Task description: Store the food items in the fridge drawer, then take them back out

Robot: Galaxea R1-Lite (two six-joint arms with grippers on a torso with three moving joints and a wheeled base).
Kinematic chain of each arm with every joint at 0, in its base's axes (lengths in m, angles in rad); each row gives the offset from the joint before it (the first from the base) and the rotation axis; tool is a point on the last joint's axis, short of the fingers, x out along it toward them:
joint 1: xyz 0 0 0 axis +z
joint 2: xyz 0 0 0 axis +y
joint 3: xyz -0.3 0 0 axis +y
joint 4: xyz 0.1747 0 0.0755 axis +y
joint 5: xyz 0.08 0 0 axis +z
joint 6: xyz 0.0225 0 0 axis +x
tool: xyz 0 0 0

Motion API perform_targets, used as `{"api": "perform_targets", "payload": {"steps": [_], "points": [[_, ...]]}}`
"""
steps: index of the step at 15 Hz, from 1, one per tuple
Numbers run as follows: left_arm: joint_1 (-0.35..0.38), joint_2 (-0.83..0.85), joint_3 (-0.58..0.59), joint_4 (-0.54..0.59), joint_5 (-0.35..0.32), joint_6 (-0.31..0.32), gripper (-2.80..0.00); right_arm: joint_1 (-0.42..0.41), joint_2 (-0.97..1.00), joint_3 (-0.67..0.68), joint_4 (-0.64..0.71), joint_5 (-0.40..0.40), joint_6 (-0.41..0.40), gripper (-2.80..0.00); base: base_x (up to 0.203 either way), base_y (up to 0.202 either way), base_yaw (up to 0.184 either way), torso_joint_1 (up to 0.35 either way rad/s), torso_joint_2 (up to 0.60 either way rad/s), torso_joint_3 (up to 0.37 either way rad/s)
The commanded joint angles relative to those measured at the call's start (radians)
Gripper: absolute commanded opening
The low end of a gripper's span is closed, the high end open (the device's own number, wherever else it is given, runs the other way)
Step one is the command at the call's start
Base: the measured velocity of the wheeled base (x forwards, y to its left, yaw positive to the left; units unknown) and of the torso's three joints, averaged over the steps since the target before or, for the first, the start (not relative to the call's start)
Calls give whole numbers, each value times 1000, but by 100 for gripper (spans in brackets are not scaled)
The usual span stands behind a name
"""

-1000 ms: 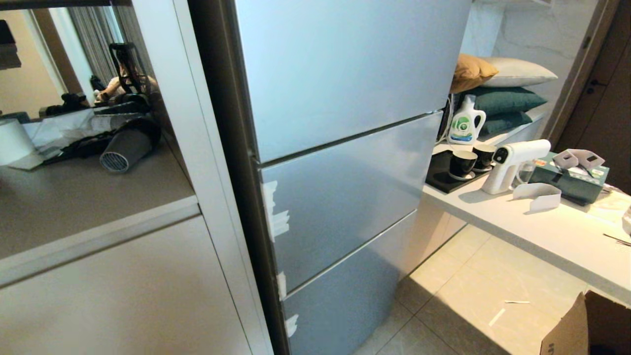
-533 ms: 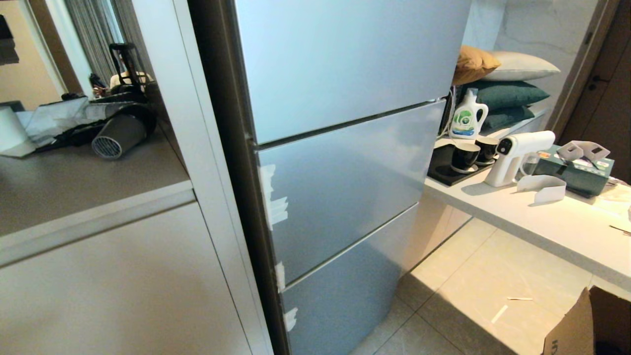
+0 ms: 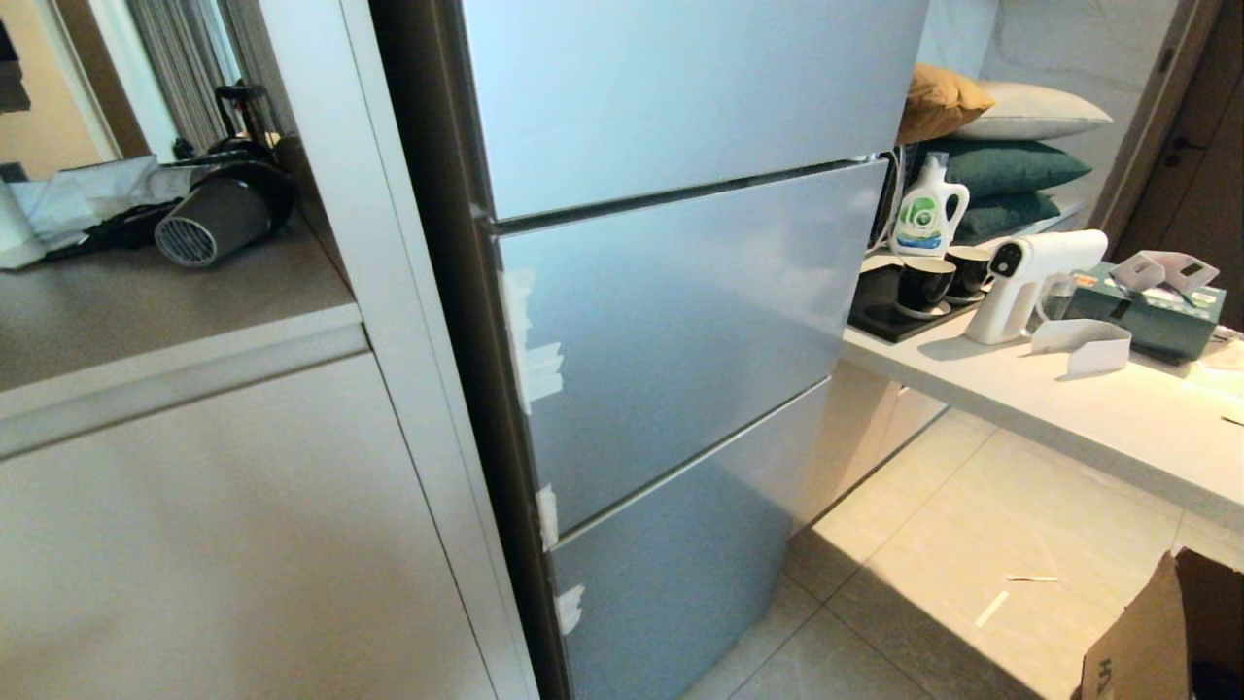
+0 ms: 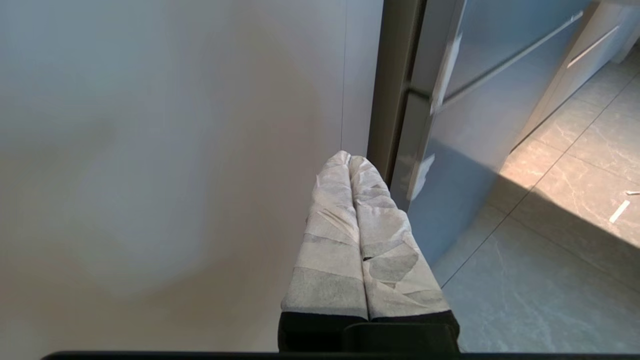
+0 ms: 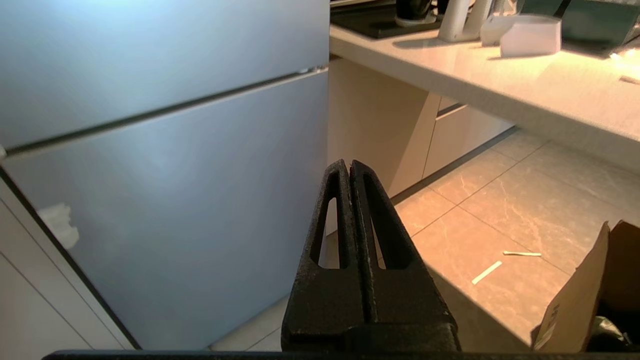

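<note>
The fridge drawer (image 3: 671, 340) is sitting shut; left gripper (image 4: 349, 159) and right gripper (image 5: 349, 167) are hanging closed and empty, awaiting approach.

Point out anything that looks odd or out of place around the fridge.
Torn white tape strips cling to the left edge of the fridge drawer, and two loose strips litter the floor. The drawer itself is shut and undamaged.

hair dryer (image 3: 212, 216), detergent bottle (image 3: 930, 209), cups (image 3: 923, 285).
</note>
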Motion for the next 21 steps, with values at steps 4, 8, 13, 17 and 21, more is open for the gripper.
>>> {"api": "perform_targets", "payload": {"steps": [4,8,13,17,21], "points": [[0,1,0,0,0,2,-280,0,-1,31,-1,0,0,-280,0,0,0,-226,550,326],[0,52,-183,-11,-87,-37,-280,0,-1,31,-1,0,0,-280,0,0,0,-102,263,159],[-28,551,-456,-27,-369,-123,-280,0,-1,31,-1,0,0,-280,0,0,0,-6,18,11],[-165,953,-573,-158,-465,-136,-280,0,-1,31,-1,0,0,-280,0,0,0,0,0,0],[-287,1192,-648,-446,-166,-133,-280,0,-1,31,-1,-1,0,-280,0,0,0,0,0,0]]}}
